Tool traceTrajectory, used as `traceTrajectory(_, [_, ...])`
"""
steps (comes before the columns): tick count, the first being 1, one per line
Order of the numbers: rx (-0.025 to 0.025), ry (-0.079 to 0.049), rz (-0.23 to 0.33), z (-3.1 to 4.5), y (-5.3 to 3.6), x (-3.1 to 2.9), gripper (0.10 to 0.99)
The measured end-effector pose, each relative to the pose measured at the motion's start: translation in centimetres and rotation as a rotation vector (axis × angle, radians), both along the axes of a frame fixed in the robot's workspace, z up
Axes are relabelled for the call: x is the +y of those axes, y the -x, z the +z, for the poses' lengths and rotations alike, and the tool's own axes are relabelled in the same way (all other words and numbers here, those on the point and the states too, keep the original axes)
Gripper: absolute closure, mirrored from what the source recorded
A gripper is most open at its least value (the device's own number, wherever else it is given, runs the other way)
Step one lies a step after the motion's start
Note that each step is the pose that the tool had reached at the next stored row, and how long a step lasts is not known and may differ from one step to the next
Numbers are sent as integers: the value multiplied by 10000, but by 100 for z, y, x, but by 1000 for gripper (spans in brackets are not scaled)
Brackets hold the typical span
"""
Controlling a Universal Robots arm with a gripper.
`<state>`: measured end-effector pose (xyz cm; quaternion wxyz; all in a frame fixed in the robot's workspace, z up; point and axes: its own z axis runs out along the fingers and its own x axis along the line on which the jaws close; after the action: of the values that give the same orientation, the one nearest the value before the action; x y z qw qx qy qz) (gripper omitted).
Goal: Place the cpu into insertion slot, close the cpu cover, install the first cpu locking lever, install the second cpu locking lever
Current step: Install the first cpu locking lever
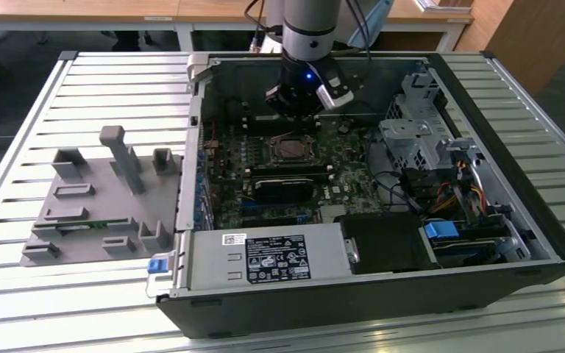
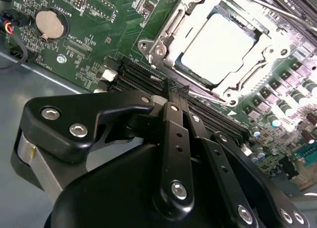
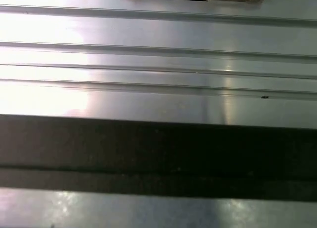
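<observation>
Gripper (image 2: 171,96) fingertips hidden behind its own black linkage in second wrist view, so open/closed unclear. Cpu cover (image 2: 218,49) cut off by pic edge. Cpu (image 1: 290,149) too small in exterior view.

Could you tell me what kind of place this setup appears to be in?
Probably a robotics lab or test workshop: an opened computer case lies on a slatted metal table, a grey fixture block sits beside it, and wooden desks stand behind.

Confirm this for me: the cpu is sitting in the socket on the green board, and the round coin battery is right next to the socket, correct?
Not quite. The cpu does sit in the insertion slot on the green board, but the second wrist view shows the coin battery well apart from it.
</observation>
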<state>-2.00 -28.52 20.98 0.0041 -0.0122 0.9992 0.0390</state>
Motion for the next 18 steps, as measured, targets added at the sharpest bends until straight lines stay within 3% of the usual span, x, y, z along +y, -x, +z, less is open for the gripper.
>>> traceTrajectory(11, [5, 11, -5, -77, -40, 0, 980])
traceTrajectory(18, [9, 94, -10, -106, -40, -1, 980])
